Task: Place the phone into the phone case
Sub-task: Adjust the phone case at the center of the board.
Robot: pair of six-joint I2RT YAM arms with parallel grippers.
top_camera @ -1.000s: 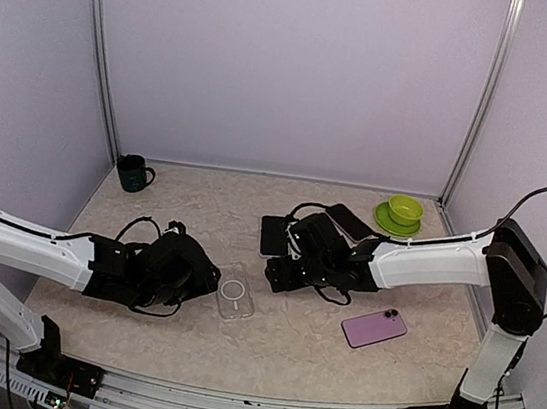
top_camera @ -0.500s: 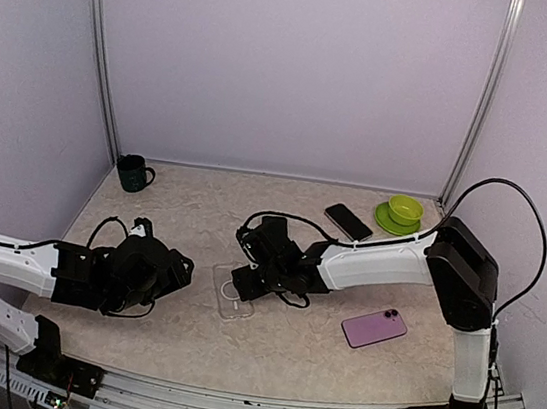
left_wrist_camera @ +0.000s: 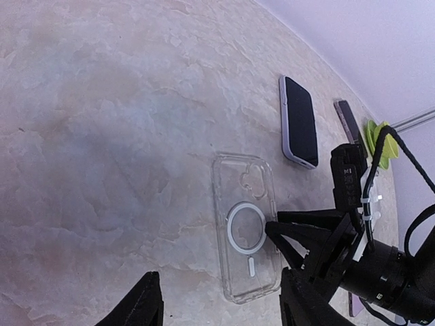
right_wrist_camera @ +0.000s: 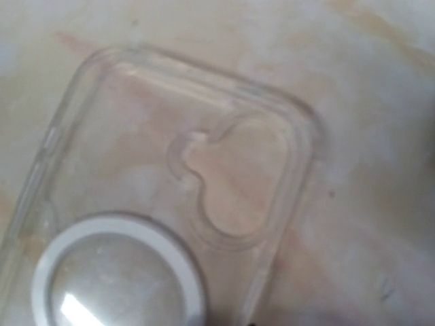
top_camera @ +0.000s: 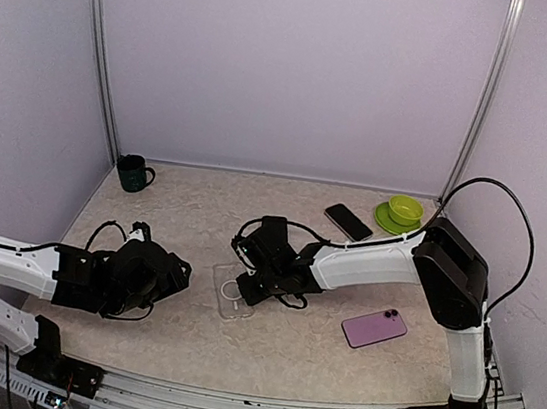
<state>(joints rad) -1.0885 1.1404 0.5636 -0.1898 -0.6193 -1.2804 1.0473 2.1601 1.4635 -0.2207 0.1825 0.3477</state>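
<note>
Three phones can be counted from the left wrist camera, but only two are clearly made out from above. The lilac-edged phone is seen screen up near the clear phone case. From the top that spot is crossed by the right arm, so it can't be picked out there. The purple phone is shown back up, well right of the case, and the dark phone is parked near the green bowl. The case is laid flat on the table, empty.

The right gripper is set at the case's long edge, fingers seen apart with nothing pinched. That's only given by the left wrist camera, since the right wrist view is filled by the case's cutout and white ring. The left gripper is held left of the case, fingers spread around nothing.
</note>
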